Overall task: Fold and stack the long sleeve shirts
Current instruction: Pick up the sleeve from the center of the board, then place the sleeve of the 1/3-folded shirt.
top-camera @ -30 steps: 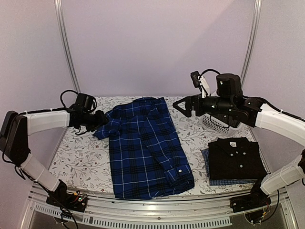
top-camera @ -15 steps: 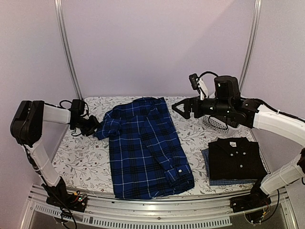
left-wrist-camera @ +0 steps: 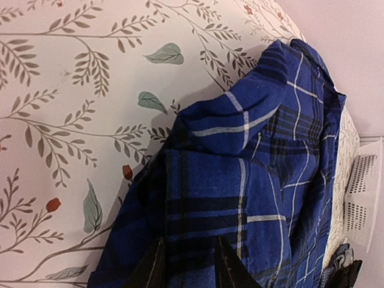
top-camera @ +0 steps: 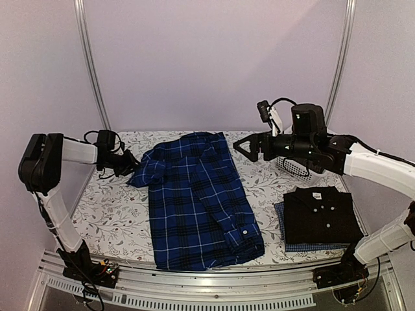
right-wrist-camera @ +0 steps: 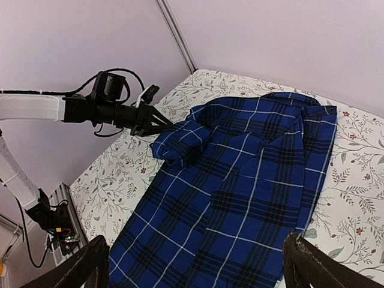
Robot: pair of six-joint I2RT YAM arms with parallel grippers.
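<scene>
Left pincer [top-camera: 132,168] at bunched sleeve [top-camera: 148,172] of plaid shirt [top-camera: 198,201] (far left); right pincer [top-camera: 242,148] hovers open.

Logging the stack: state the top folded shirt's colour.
Plain black shirt with white buttons; top external view shows it best.

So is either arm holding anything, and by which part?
The jaws of the left gripper straddle the plaid shirt at its bunched shoulder edge; a pinch can't be confirmed. The right gripper is open, holding nothing.

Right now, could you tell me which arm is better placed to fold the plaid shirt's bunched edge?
Left: the left gripper sits with jaws astride the bunched edge of the plaid shirt; the right gripper hovers open, off the cloth.
</scene>
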